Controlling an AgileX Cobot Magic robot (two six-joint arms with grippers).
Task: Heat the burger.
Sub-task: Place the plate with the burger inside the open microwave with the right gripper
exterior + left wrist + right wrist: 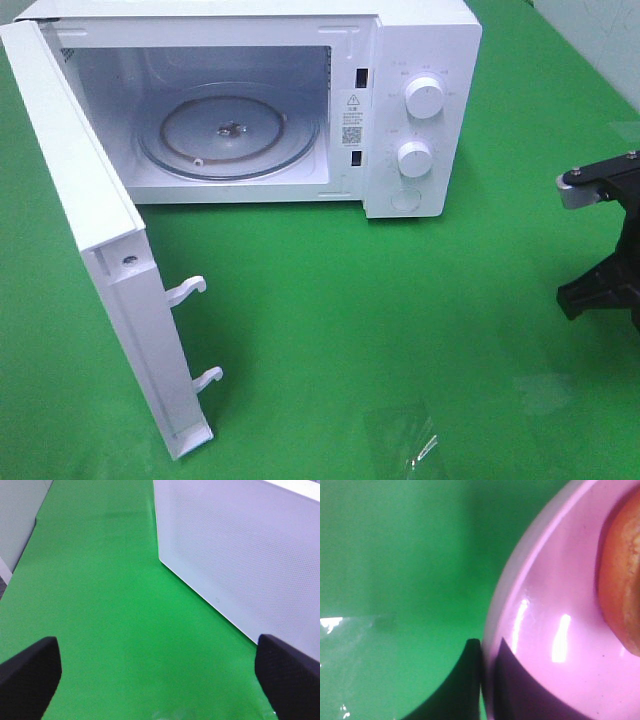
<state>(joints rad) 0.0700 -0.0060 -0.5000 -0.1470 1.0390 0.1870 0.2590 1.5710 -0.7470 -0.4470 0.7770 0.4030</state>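
Note:
The burger [622, 575] shows only in the right wrist view, as a golden-brown bun edge lying in a shallow pink bowl [545, 610]. My right gripper [487, 644] is shut on the bowl's rim, one finger [465, 680] outside and one inside. In the exterior high view only the right arm [600, 240] shows at the right edge; bowl and burger are out of that view. The white microwave [420, 110] stands at the back with its door [100, 250] swung open to the left and a bare glass turntable [230, 130] inside. My left gripper [160, 680] is open and empty beside the door's outer face [240, 555].
The table is covered with a green cloth [330, 300]. The open door's two latch hooks [190, 290] stick out toward the middle. A piece of clear plastic film [405, 440] lies near the front edge; it also shows in the right wrist view [340, 640].

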